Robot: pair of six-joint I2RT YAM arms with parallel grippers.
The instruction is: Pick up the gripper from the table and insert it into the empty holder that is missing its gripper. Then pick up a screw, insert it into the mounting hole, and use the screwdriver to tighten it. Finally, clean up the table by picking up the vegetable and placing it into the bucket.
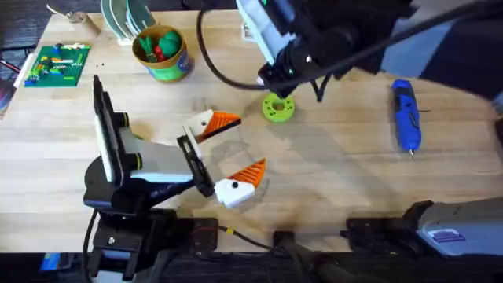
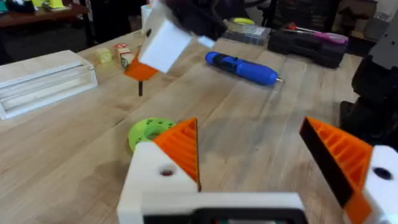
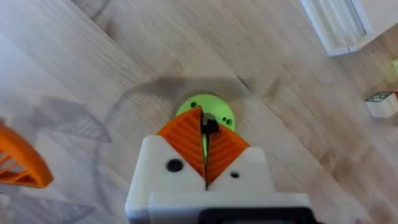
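The right end effector point(image 3: 205, 134) is seen pinched shut, orange pads point(image 3: 186, 140) meeting on a small dark screw point(image 3: 209, 126) held at the tips. It hangs directly above the green disc point(image 3: 214, 109) on the wooden table point(image 1: 338, 165); in the overhead view the disc point(image 1: 277, 108) lies approx. mid-table, w/ the right arm over its far edge. From the left wrist view the screw point(image 2: 140, 88) is seen pointing down below the white mount, apart from the table surface.

The left end effector point(image 1: 233, 154) is spread wide open w/ nothing held. Both its white mounts carry orange ribbed pads point(image 2: 180, 146); one finger is pointed toward the disc, the other lies nearer the table's front edge. The disc point(image 2: 149, 130) shows just beyond the left finger.

The screwdriver point(image 1: 405, 115), blue, is laid flat on the table's right side, tip toward the front edge, well apart from both arms. The bucket point(image 1: 161, 53), green side w/ yellow rim, stands at the back left, green and red toy pieces inside. A green toy-brick baseplate point(image 1: 56, 64) is at the far left edge.
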